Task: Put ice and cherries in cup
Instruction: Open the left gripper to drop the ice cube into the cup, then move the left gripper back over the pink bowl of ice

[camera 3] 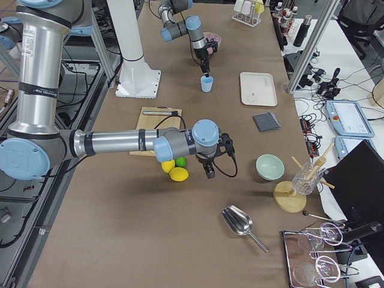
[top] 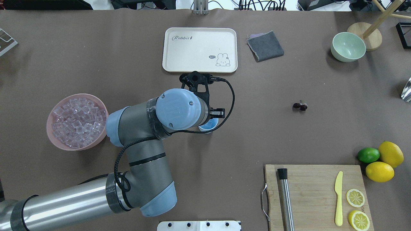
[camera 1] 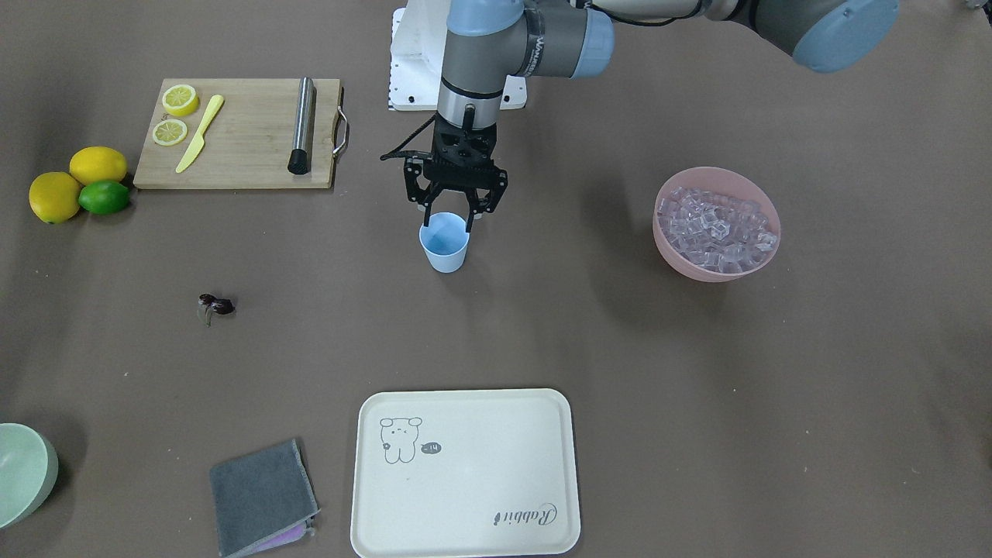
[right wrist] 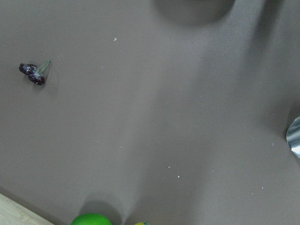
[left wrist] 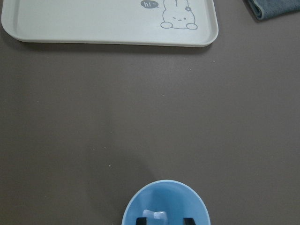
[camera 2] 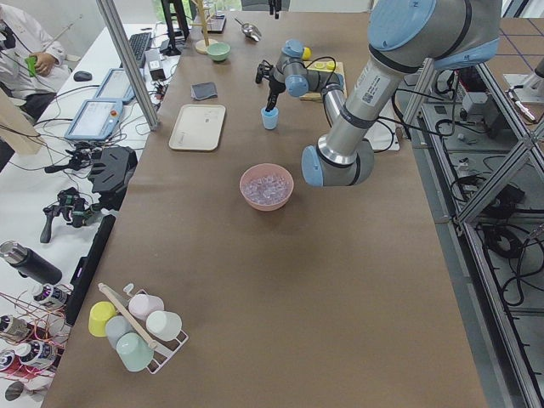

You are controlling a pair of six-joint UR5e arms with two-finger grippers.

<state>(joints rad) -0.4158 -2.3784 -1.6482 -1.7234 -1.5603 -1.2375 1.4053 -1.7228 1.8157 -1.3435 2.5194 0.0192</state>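
The light blue cup [camera 1: 446, 249] stands upright at mid table. My left gripper [camera 1: 448, 221] hangs tilted over it, open, with one finger on each side of the rim. In the left wrist view a pale ice cube [left wrist: 154, 216] shows low inside the cup [left wrist: 164, 199], between the dark fingertips. More ice [camera 1: 717, 225] fills the pink bowl [camera 1: 721, 271]. The cherries [camera 1: 215, 305] lie on the table, also seen in the right wrist view [right wrist: 32, 74]. My right gripper [camera 3: 210, 171] hovers near the lemons; it is open.
A wooden board [camera 1: 240, 147] holds lemon slices, a yellow knife and a metal rod. Two lemons and a lime [camera 1: 103, 198] lie beside it. A cream tray [camera 1: 465, 473], a grey cloth [camera 1: 260, 496], a pale green bowl [camera 1: 19, 473] and a metal scoop [camera 3: 237, 222] sit further off.
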